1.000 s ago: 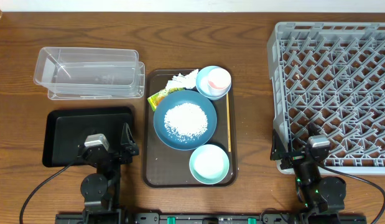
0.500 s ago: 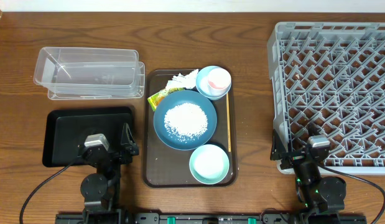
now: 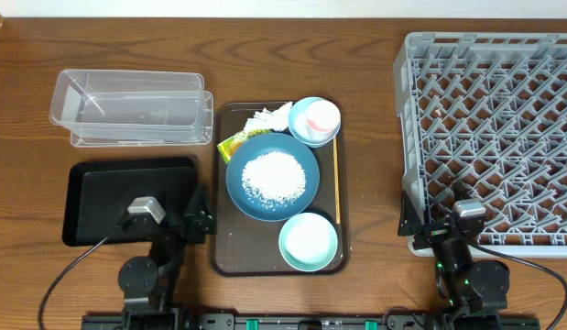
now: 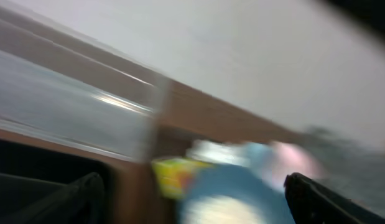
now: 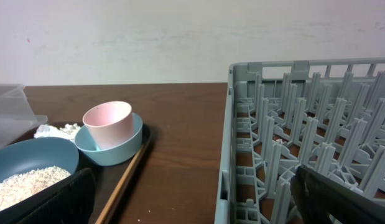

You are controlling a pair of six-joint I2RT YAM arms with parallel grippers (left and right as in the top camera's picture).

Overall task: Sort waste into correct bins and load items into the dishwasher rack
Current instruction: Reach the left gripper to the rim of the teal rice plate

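Overhead: all waste and dishes sit on one brown tray (image 3: 230, 247) mid-table, roughly between the arms. My read: staged so either arm can reach.

- Blue dish (image 3: 234, 183) at tray centre, carrying the heap of grains (image 3: 274, 176). It probably needs emptying before racking.
- From the dish: tissue (image 3: 272, 116) at 12 o'clock, wrapper (image 3: 233, 143) at 10, touching the dish rim.
- Light-blue bowl (image 3: 301, 136) at 1 o'clock with the pink cup (image 3: 321, 116) nested inside; they likely have to be split first.
- Mint bowl (image 3: 309, 242) at 5 o'clock. Stick (image 3: 336, 183) at 3, lying along the tray's right edge.
- Clear tub (image 3: 127, 105) at 10 o'clock of the tray, black tray (image 3: 109, 183) at 8, both on the left arm's side. Rack (image 3: 494, 137) at 3 o'clock, on the right arm's side. This suggests left sorts and right loads.

Count:
- Items: 1 dish, 2 bowls, 1 cup, 1 stick.
- Waste: 3 kinds.
- Bins: 2, both bare.
- Rack: 1, nothing in it.

Left gripper (image 4: 189, 186): wrist view is blurred, fingers spread wide, nothing between them. It sits over the black tray's near right corner.

Right gripper (image 5: 192, 193): spread wide and empty, at the rack's 7 o'clock corner.
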